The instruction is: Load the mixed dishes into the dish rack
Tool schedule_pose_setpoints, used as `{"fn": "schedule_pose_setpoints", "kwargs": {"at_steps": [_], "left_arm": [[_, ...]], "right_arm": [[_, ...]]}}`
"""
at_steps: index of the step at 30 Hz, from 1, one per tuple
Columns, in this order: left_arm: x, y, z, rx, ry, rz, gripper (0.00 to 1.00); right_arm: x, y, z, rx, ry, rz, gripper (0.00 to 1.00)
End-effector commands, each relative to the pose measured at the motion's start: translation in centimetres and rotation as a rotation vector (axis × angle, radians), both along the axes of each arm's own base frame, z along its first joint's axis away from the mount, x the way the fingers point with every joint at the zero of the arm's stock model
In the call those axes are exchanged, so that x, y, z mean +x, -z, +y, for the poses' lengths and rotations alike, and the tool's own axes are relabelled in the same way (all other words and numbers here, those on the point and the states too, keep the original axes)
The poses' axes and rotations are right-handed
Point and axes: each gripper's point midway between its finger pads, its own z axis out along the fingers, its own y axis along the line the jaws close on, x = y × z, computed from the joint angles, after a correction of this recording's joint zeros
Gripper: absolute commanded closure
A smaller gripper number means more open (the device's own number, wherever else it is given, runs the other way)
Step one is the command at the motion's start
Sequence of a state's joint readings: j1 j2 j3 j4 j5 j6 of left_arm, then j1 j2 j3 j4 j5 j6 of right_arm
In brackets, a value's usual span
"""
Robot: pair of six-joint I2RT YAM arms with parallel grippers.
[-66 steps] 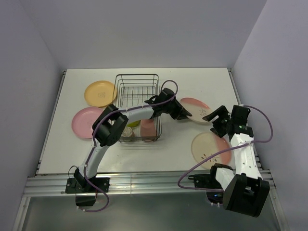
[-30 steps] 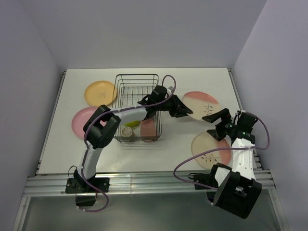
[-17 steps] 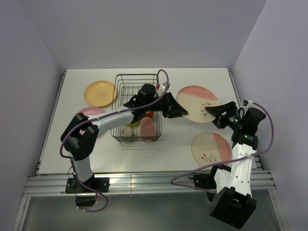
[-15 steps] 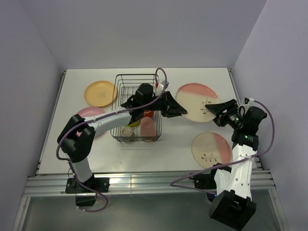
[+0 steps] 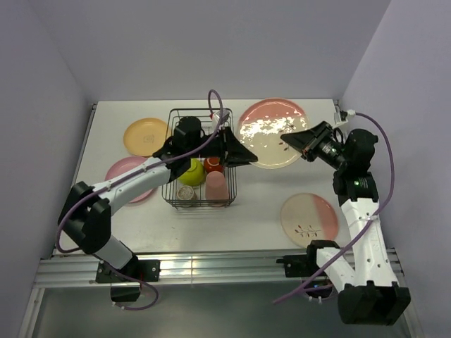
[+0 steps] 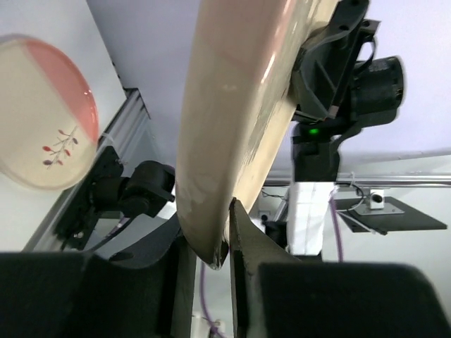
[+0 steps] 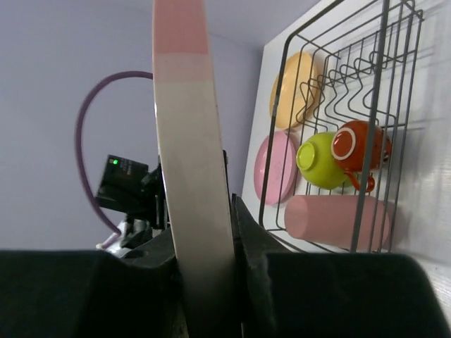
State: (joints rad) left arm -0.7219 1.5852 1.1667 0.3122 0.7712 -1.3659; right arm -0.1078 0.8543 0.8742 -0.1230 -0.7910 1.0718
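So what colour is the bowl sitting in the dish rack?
The bowl is lime green, clearest in the right wrist view.

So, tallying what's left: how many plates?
4: orange-yellow plate and pink plate left of the dish rack, pink-and-cream plate held by left gripper and right gripper, twig plate near right.

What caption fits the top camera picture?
Left tool and right tool hold the pink-and-cream plate up beside the dish rack.
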Motion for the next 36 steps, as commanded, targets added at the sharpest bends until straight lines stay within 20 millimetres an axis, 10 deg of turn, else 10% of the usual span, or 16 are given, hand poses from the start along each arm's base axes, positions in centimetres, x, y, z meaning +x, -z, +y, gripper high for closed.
{"fn": "schedule_pose_setpoints", "kwargs": {"at_steps": [1, 5, 8, 17, 21, 28, 36], "left_arm": [[-0.9, -2.1, 1.9, 0.025, -0.012, -0.229, 0.94], [1.4, -0.8, 5.1, 0.123, -0.114, -0.265, 0.26], [3.1, 0.5, 8.3, 0.259, -0.236, -0.279, 0.07], [6.6, 3.0, 22.6, 0.738, -0.798, -0.247, 0.02], [5.0, 0.0, 27.3, 0.726, -1.025, -0.319, 0.02], [2.0, -3.5, 29.3, 0.611, -1.101, -0.422, 0.03], [2.0, 0.4, 28.5, 0.684, -1.015, -0.396, 0.04]], "right_arm": [[-1.0, -4.3, 2.6, -0.114, -0.050, -0.119, 1.00], [-0.1, -5.1, 3.3, -0.120, -0.028, -0.112, 1.00], [0.9, -5.9, 4.2, -0.149, -0.009, -0.110, 1.00], [4.9, -8.9, 7.3, -0.339, 0.150, -0.110, 1.00], [6.7, -9.4, 9.0, -0.450, 0.219, -0.105, 1.00], [11.6, -9.5, 11.4, -0.703, 0.339, -0.115, 1.00], [15.1, -6.9, 13.5, -0.962, 0.401, -0.128, 1.00]]}}
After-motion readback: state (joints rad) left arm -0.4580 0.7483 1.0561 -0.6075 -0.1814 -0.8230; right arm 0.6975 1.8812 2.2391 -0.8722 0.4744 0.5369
